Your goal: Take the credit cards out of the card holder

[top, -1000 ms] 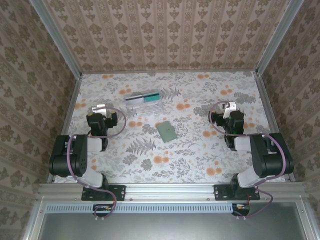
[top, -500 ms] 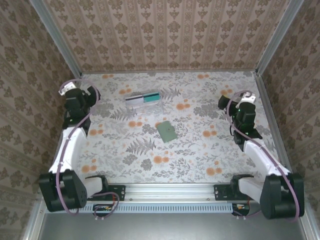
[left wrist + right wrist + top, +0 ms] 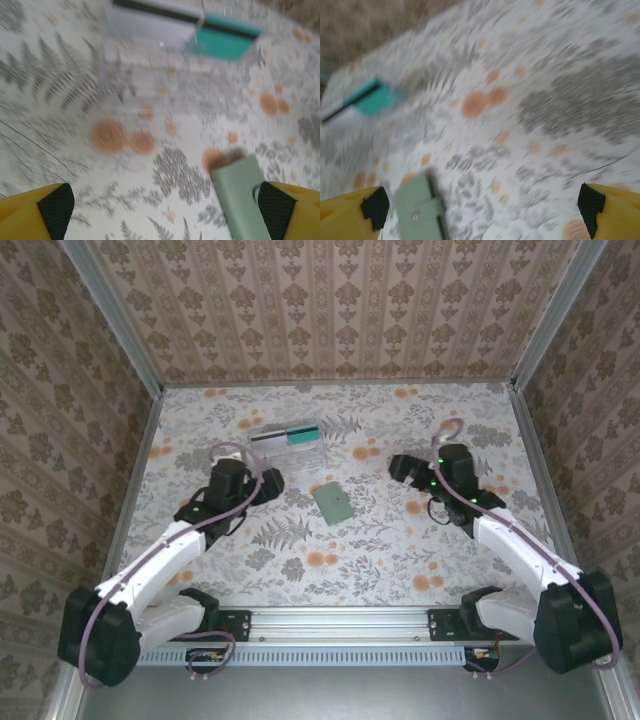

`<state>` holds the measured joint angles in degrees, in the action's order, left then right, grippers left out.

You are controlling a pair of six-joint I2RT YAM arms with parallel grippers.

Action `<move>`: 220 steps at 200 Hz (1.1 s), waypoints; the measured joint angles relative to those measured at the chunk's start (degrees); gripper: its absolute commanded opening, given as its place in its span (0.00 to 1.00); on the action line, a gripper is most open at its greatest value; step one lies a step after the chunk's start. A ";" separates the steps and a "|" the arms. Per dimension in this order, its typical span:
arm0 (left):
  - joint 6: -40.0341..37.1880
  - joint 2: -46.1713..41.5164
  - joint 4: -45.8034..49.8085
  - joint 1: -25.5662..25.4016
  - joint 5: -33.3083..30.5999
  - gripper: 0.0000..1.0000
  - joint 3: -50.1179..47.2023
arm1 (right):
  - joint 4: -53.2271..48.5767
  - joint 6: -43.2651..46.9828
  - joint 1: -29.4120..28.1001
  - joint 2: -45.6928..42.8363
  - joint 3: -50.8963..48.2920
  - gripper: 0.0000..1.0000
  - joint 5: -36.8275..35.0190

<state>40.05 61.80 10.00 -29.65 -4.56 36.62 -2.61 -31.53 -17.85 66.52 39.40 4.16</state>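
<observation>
The card holder (image 3: 332, 503) looks matt green, perhaps soft leather, though blur hides its grain. The box (image 3: 288, 445) is clear, glossy plastic. The table (image 3: 400, 550) has a matt floral cover.

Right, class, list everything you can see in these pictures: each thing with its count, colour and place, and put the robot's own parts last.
card holder: one, green, lying shut at the middle of the table
clear box: one, see-through, beyond the card holder
grey card: one, pale grey with a dark stripe, at the clear box
teal card: one, teal, beside the grey card
table: one, white cloth with grey ferns and orange flowers
walls: three, brown patterned paper, around the table
left gripper: one, black, open, left of the card holder
right gripper: one, black, open, right of the card holder
</observation>
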 measured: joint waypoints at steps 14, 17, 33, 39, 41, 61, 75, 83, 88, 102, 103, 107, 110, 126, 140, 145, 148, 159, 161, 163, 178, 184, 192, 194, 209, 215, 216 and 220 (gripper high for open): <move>1.18 2.99 -0.28 -2.47 -0.39 0.99 0.00 | -2.21 2.25 -6.12 3.85 2.73 0.82 -1.20; 1.44 3.65 -0.35 -2.95 -0.55 1.00 0.00 | -2.71 2.32 -7.30 4.61 3.30 0.77 -1.62; 2.67 6.14 -0.17 -4.87 -1.51 1.00 0.00 | -5.18 5.66 -12.74 9.49 6.75 0.55 -2.93; 3.13 6.75 -0.04 -5.62 -2.21 1.00 0.00 | -6.21 6.43 -14.16 11.26 8.15 0.50 -3.28; 3.21 6.84 0.04 -5.79 -2.40 1.00 0.00 | -6.64 6.95 -14.69 12.04 8.74 0.50 -3.34; 4.44 6.75 0.39 -8.00 -5.51 1.00 -0.02 | -9.62 9.88 -17.99 18.82 14.03 0.47 -4.70; 5.35 5.95 0.59 -9.03 -7.45 1.00 -0.15 | -11.74 12.24 -20.44 23.06 17.40 0.46 -7.17; 5.62 5.16 0.66 -9.33 -8.41 1.00 -0.52 | -13.05 13.46 -21.97 25.05 19.15 0.45 -8.66; 5.86 4.52 0.70 -9.33 -9.01 1.00 -0.90 | -13.62 14.32 -22.99 26.34 20.24 0.45 -9.44; 6.36 3.04 0.79 -9.33 -10.27 1.00 -1.95 | -15.45 16.35 -25.42 29.73 23.45 0.44 -11.19; 6.36 2.97 0.79 -9.33 -10.32 1.00 -2.01 | -15.56 16.41 -25.53 29.88 23.63 0.44 -11.30; 6.54 2.58 0.90 -9.31 -10.67 1.00 -2.25 | -15.98 16.87 -26.21 30.86 24.52 0.43 -11.74; 6.60 2.40 1.01 -9.33 -10.84 1.00 -2.38 | -16.31 17.11 -26.58 31.41 25.09 0.43 -11.98; 6.84 1.49 1.25 -9.33 -11.47 1.00 -2.95 | -17.57 18.69 -28.09 34.42 27.93 0.41 -13.53; 6.91 1.09 1.29 -9.33 -11.69 1.00 -3.19 | -18.73 19.98 -28.52 36.52 29.81 0.37 -14.71; 6.93 1.05 1.29 -9.33 -11.76 1.00 -3.23 | -19.17 20.15 -28.55 37.27 30.42 0.38 -15.19; 6.93 1.03 1.31 -9.33 -11.78 1.00 -3.23 | -19.39 20.41 -28.55 37.68 30.77 0.38 -15.41; 6.91 1.03 1.29 -9.33 -11.78 1.00 -3.23 | -20.15 20.94 -28.52 38.99 31.78 0.39 -16.26; 6.91 1.01 1.29 -9.33 -11.78 1.00 -3.23 | -20.24 21.11 -28.52 39.26 31.93 0.39 -16.46; 6.93 1.01 1.29 -9.33 -11.78 1.00 -3.23 | -20.37 21.18 -28.52 39.41 32.06 0.39 -16.48; 6.93 1.01 1.29 -9.33 -11.78 1.00 -3.23 | -20.94 21.99 -28.52 41.00 33.07 0.39 -17.77; 6.93 1.01 1.29 -9.33 -11.78 1.00 -3.23 | -21.16 22.34 -28.52 41.46 33.35 0.40 -18.12; 6.93 0.98 1.29 -9.33 -11.78 1.00 -3.23 | -21.59 22.62 -28.50 42.10 33.75 0.40 -18.64; 6.93 0.96 1.29 -9.33 -11.78 1.00 -3.23 | -21.64 22.67 -28.48 42.25 33.81 0.40 -18.75; 6.93 0.85 1.27 -9.33 -11.78 1.00 -3.23 | -21.86 23.10 -28.37 43.12 34.27 0.41 -19.08; 6.93 0.81 1.29 -9.33 -11.78 1.00 -3.23 | -21.88 23.32 -28.26 43.58 34.47 0.41 -19.17; 6.93 0.81 1.29 -9.33 -11.78 1.00 -3.23 | -21.88 23.39 -28.26 43.67 34.53 0.41 -19.19; 6.93 0.79 1.31 -9.33 -11.78 1.00 -3.23 | -21.86 23.52 -28.20 44.04 34.71 0.41 -19.23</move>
<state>46.98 62.59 11.31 -38.98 -16.34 33.39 -24.47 -8.01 -46.04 110.56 74.11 -15.07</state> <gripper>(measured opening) 0.998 0.409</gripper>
